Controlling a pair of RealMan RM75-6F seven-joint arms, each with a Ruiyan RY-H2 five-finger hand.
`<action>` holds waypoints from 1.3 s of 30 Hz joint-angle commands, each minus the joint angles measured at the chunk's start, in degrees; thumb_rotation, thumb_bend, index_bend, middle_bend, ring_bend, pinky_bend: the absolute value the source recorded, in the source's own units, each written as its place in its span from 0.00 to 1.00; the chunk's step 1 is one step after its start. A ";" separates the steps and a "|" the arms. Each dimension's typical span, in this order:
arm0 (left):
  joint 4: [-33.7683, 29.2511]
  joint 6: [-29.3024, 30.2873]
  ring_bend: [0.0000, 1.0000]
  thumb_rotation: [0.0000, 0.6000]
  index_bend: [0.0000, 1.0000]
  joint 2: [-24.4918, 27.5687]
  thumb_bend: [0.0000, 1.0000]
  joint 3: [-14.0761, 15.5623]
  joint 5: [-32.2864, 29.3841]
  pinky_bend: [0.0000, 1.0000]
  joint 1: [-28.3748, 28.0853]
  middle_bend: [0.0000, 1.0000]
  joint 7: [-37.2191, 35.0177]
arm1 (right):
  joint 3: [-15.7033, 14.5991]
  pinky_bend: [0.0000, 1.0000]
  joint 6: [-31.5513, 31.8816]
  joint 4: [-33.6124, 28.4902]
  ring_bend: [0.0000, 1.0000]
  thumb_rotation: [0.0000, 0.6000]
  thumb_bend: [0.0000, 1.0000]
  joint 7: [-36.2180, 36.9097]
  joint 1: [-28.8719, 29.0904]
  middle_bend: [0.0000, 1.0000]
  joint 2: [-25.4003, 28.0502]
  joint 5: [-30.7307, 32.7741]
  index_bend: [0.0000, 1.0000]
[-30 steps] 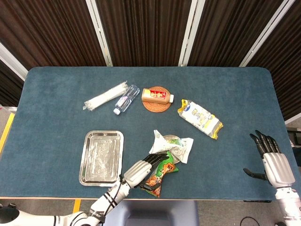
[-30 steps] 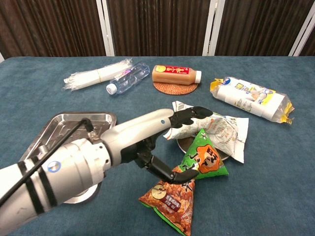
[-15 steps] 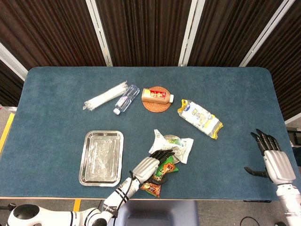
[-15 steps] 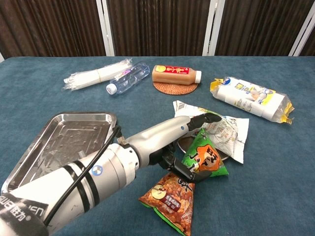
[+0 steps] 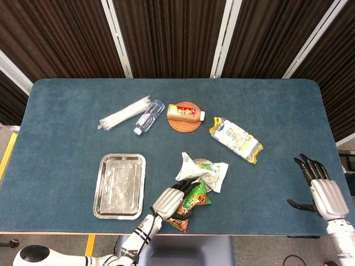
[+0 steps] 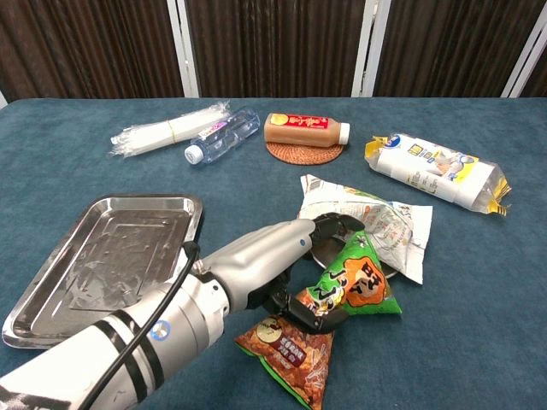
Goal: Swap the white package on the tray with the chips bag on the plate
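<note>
Low down, left hand (image 6: 282, 256) fingers (image 6: 329, 226) grip the crinkly green chips bag (image 6: 350, 282); right hand (image 5: 323, 191) fingers splayed.

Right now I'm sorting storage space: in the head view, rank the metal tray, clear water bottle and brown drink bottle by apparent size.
1. Metal tray, clearly largest.
2. Clear water bottle and brown drink bottle: too alike to rank.

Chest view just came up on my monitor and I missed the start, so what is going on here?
The left hand grips the green chips bag near the table's front edge. The white package already lies on the plate, and the metal tray holds nothing. The right hand hovers open at the far right, holding nothing.
</note>
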 commanded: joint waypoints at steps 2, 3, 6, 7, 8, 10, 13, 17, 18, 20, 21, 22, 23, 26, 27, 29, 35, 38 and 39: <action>-0.37 1.29 0.21 1.00 0.25 -0.17 0.33 1.15 -0.59 0.36 0.79 0.18 2.70 | 0.07 0.00 0.11 0.00 0.00 1.00 0.17 0.18 -0.23 0.00 0.11 -0.44 0.00; -0.41 1.35 0.24 1.00 0.28 -0.15 0.33 1.35 -0.96 0.40 0.96 0.21 3.13 | 0.11 0.00 0.11 0.02 0.00 1.00 0.17 0.19 -0.27 0.00 0.11 -0.46 0.00; -0.94 0.89 0.29 1.00 0.34 0.24 0.33 1.74 -2.67 0.48 1.31 0.25 4.31 | 0.21 0.00 -0.02 0.04 0.00 1.00 0.17 0.04 -0.35 0.00 0.07 -0.54 0.00; -1.06 0.74 0.31 1.00 0.36 0.36 0.33 1.74 -3.11 0.51 1.32 0.26 4.71 | 0.23 0.00 -0.07 0.03 0.00 1.00 0.17 -0.02 -0.37 0.00 0.05 -0.57 0.00; -1.24 0.41 0.33 1.00 0.38 0.55 0.33 1.76 -3.65 0.55 1.28 0.29 5.06 | 0.27 0.00 -0.10 0.03 0.00 1.00 0.17 -0.19 -0.40 0.00 0.00 -0.62 0.00; -1.63 -0.11 0.41 1.00 0.43 0.87 0.34 1.72 -4.41 0.61 1.23 0.36 5.30 | 0.31 0.00 -0.20 0.02 0.00 1.00 0.17 -0.41 -0.43 0.00 -0.09 -0.63 0.00; -2.28 -0.65 0.56 1.00 0.56 1.34 0.36 1.48 -5.08 0.77 1.24 0.52 4.80 | 0.43 0.00 -0.42 -0.03 0.00 1.00 0.17 -0.68 -0.45 0.00 -0.15 -0.55 0.00; -3.27 -0.65 0.66 1.00 0.66 2.41 0.38 1.19 -4.65 0.88 1.33 0.62 3.67 | 0.51 0.00 -0.51 -0.13 0.00 1.00 0.17 -0.91 -0.56 0.00 -0.19 -0.68 0.00; -3.73 -0.53 0.68 1.00 0.67 2.73 0.39 1.19 -4.45 0.89 1.40 0.63 3.45 | 0.54 0.00 -0.51 -0.14 0.00 1.00 0.17 -0.95 -0.59 0.00 -0.22 -0.70 0.00; -5.15 -0.09 0.69 1.00 0.67 3.72 0.39 1.12 -3.85 0.90 1.55 0.64 3.18 | 0.58 0.00 -0.63 -0.13 0.00 1.00 0.17 -1.10 -0.61 0.00 -0.28 -0.69 0.00; -5.79 0.17 0.69 1.00 0.67 4.21 0.40 1.08 -3.45 0.90 1.58 0.64 3.15 | 0.60 0.00 -0.72 -0.12 0.00 1.00 0.17 -1.18 -0.60 0.00 -0.31 -0.66 0.00; -6.53 0.45 0.69 1.00 0.67 4.73 0.40 0.99 -3.08 0.90 1.63 0.64 3.07 | 0.62 0.00 -0.81 -0.13 0.00 1.00 0.17 -1.29 -0.59 0.00 -0.36 -0.65 0.00; -7.65 0.82 0.69 1.00 0.67 5.52 0.40 0.80 -2.66 0.90 1.70 0.64 3.00 | 0.62 0.00 -0.94 -0.15 0.00 1.00 0.17 -1.52 -0.57 0.00 -0.45 -0.65 0.00; -10.81 1.80 0.69 1.00 0.67 8.41 0.40 0.26 -1.43 0.91 1.77 0.64 3.48 | 0.53 0.00 -1.31 -0.27 0.00 1.00 0.17 -2.05 -0.51 0.00 -0.63 -0.80 0.00; -11.81 2.15 0.69 1.00 0.67 9.61 0.39 0.11 -1.06 0.91 1.85 0.64 3.70 | 0.48 0.00 -1.40 -0.34 0.00 1.00 0.17 -2.09 -0.50 0.00 -0.63 -0.92 0.00; -14.04 2.83 0.69 1.00 0.67 13.03 0.39 -0.26 -0.47 0.91 2.22 0.64 3.77 | 0.30 0.00 -1.64 -0.52 0.00 1.00 0.17 -1.92 -0.47 0.00 -0.52 -1.26 0.00; -10.28 5.11 0.69 1.00 0.67 22.96 0.39 -0.99 4.33 0.89 3.76 0.63 -1.14 | 0.12 0.00 -1.10 -0.77 0.00 1.00 0.17 -2.03 -0.83 0.00 -0.46 -2.10 0.00; -4.11 4.75 0.68 1.00 0.66 25.95 0.39 -0.71 6.62 0.88 4.43 0.63 -9.29 | -0.01 0.00 -1.00 -0.92 0.00 1.00 0.17 -2.72 -0.99 0.00 -0.55 -2.34 0.00; -2.58 4.73 0.68 1.00 0.66 26.63 0.39 -0.60 7.16 0.88 4.68 0.62 -11.84 | -0.03 0.00 -1.01 -0.95 0.00 1.00 0.17 -3.07 -1.01 0.00 -0.66 -2.35 0.00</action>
